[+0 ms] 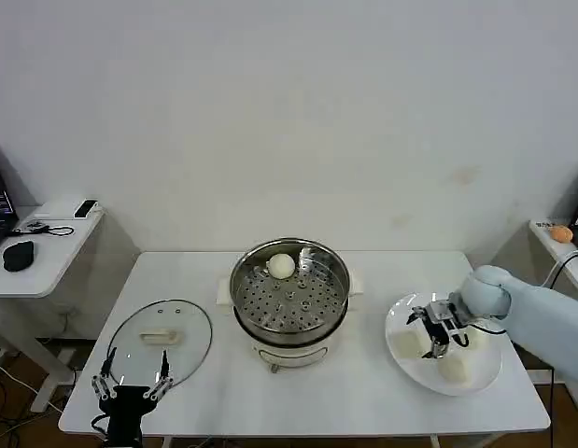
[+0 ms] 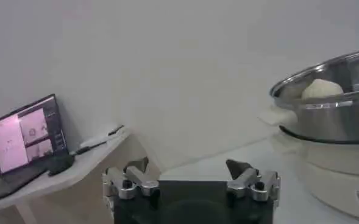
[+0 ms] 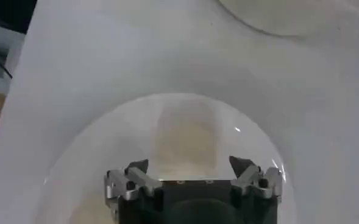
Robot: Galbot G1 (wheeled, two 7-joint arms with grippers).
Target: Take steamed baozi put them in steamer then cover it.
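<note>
I'm taking the steamer point(image 1: 289, 301) as my ref, mid-table. One baozi point(image 1: 282, 266) sits on its perforated tray, up against the far wall of the pot. From the L wrist cam that same bun point(image 2: 321, 89) peeks over the steel rim point(image 2: 325, 79).

R gripper point(image 1: 436, 329) is over the white plate point(image 1: 444, 353), to the right of the steamer, hanging just above the remaining buns point(image 1: 407, 343). Fingers are spread wide w/ nothing between them; the R wrist cam shows the fingertips point(image 3: 138, 168) apart and a pale bun point(image 3: 187, 135) lying on the plate point(image 3: 63, 176) just beyond them, not touched as far as I can tell.

Cover point(image 1: 162, 333) lies flat on the table point(image 1: 363, 401) to the left of the steamer, handle up, well apart from the pot. L gripper point(image 1: 132, 381) is parked at the near table edge, just by the cover's near rim, fingers open, holding nothing.
</note>
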